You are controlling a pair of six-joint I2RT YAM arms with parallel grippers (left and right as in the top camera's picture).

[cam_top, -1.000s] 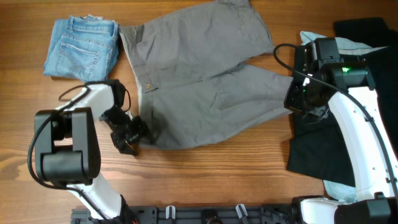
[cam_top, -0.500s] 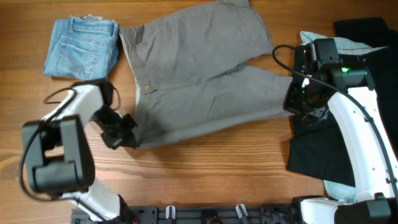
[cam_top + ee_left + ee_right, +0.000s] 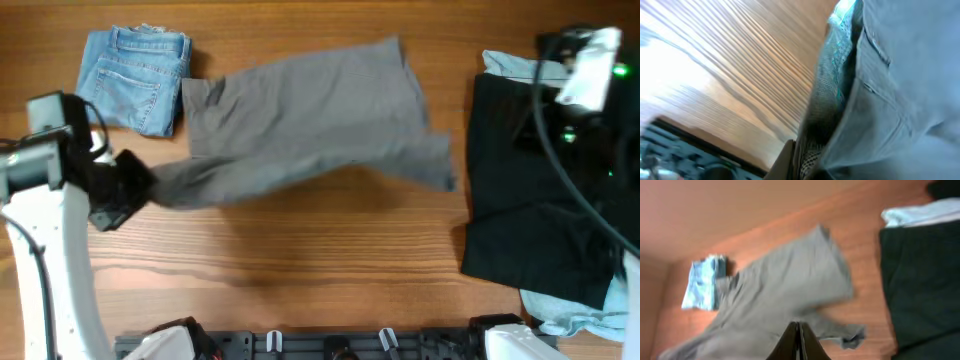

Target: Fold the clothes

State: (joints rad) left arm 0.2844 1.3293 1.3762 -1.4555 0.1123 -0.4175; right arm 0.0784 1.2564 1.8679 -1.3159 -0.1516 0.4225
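Left hand [image 3: 133, 190] now pinches the mid-grey cotton shorts [image 3: 310, 110], dragged its way; right hand [image 3: 799, 337], pressed together, lifted clear; folding begun

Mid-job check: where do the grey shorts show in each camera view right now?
Overhead: grey shorts spread across the middle of the picture.
Left wrist: grey shorts fill the right side, close up.
Right wrist: grey shorts lie in the centre.
Shared landmark: folded denim shorts at their left, in overhead and right wrist only.

No legible text, labels, brands or numbers anywhere; grey shorts [image 3: 310, 115] show none; wrist views blurred.
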